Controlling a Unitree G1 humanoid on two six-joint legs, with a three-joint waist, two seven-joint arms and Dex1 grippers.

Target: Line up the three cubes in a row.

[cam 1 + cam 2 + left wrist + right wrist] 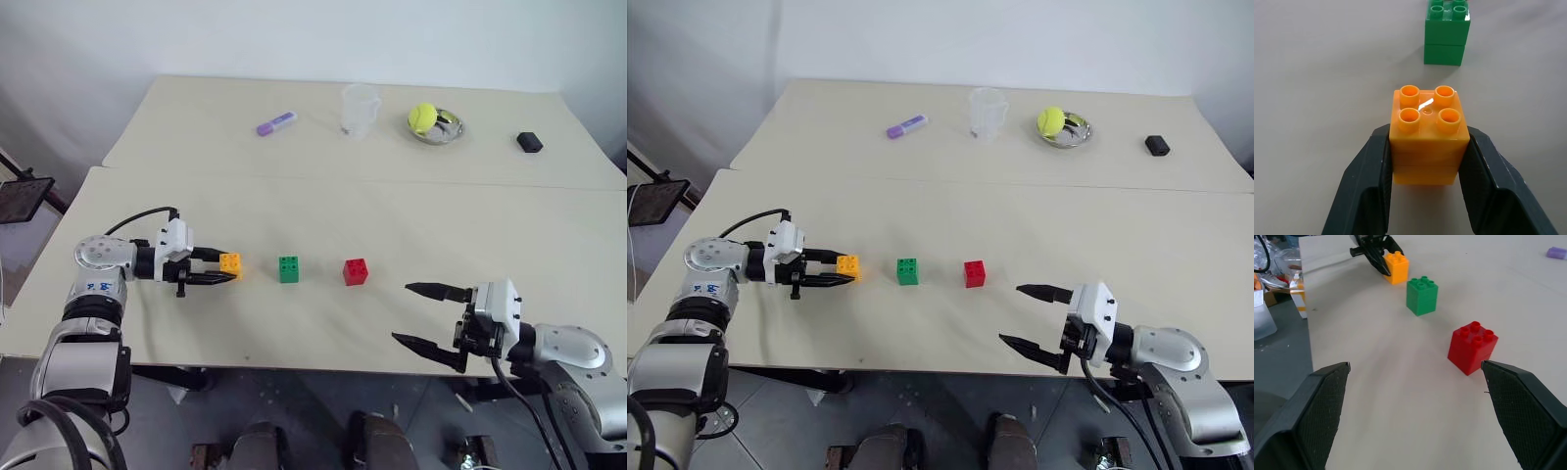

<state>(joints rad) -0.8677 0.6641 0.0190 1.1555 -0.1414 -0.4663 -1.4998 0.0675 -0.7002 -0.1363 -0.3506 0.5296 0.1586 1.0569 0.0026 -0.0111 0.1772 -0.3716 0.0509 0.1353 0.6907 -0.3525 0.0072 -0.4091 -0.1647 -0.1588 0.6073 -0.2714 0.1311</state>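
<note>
My left pincer [228, 268] clamped on orange-yellow cube [230, 263], cube resting on surface [392, 235], left end of line. Green cube [289, 269] just right of it, red cube [356, 271] next, all near one row. Right pincer [421, 313] spread wide, empty, apart from red. I judge placing step in hand; next: let go cleanly, back off without nudging.

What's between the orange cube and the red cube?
The green cube stands between the orange cube and the red cube, seen in both eye views.
</note>
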